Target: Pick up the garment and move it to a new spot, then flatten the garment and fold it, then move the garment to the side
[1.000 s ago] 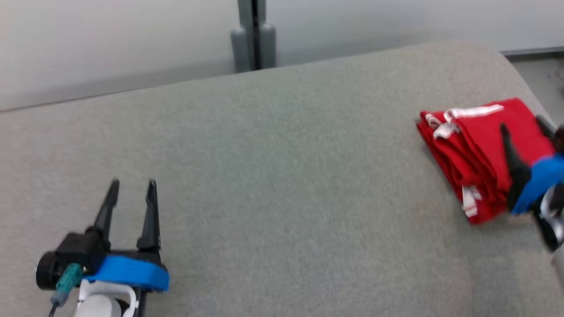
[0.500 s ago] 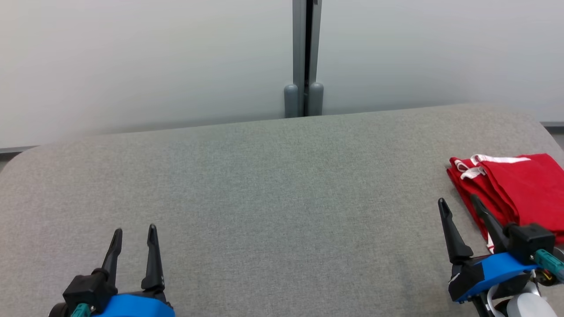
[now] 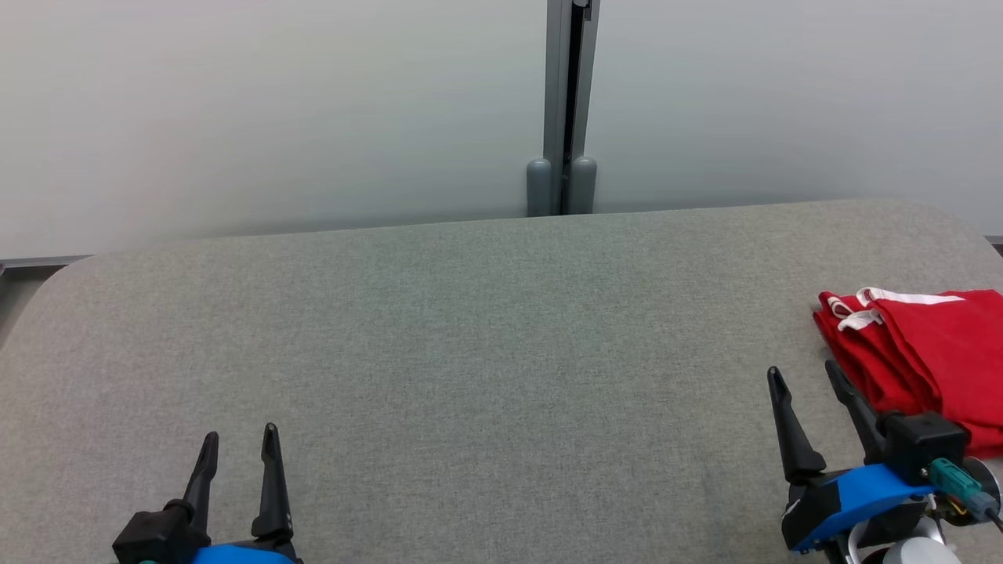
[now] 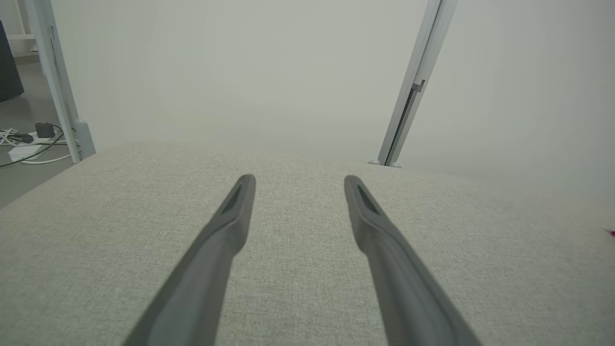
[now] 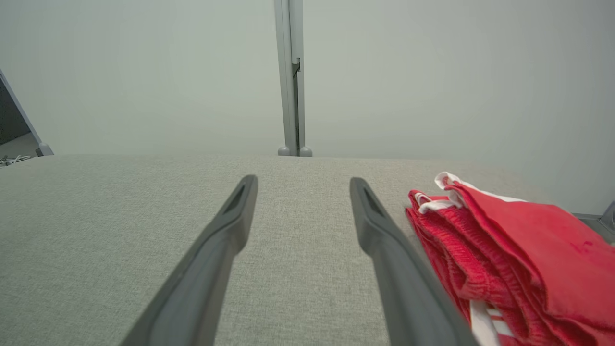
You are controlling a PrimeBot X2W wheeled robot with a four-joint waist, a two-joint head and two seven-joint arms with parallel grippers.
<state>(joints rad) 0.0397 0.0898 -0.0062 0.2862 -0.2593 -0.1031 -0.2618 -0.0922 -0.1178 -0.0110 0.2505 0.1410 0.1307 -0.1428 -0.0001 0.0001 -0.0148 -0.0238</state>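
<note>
- My left claw (image 3: 240,433) sits at the lower left of the head view, over the grey, cloth-covered desk (image 3: 486,329), with its two dark fingers pointing away from me.
- Its jaws are spread wide and grip nothing. The left wrist view gives me bare desk cloth between the fingers (image 4: 226,240).
- My right claw (image 3: 803,370) sits at the lower right of the head view. It is spread just as wide, with nothing in its grasp.
- The garment (image 3: 932,345) is red with white trim (image 3: 901,298). It lies as a folded stack on the desk at the far right, and the edge of the head view cuts part of it off.
- In the right wrist view the garment lies just beside my right claw, on its right-hand side. The layered folds face the claw.
- The right-hand finger (image 5: 384,240) of that claw crosses the garment's near edge in that view. It hangs higher than the cloth, without touching it.
- My left claw is well apart from the garment, with a broad stretch of bare desk between them.
- Behind the desk stand pale wall panels, joined by a grey upright post (image 3: 563,110).
- In the left wrist view, some cables (image 4: 24,144) lie on the floor beyond the desk's left corner.
</note>
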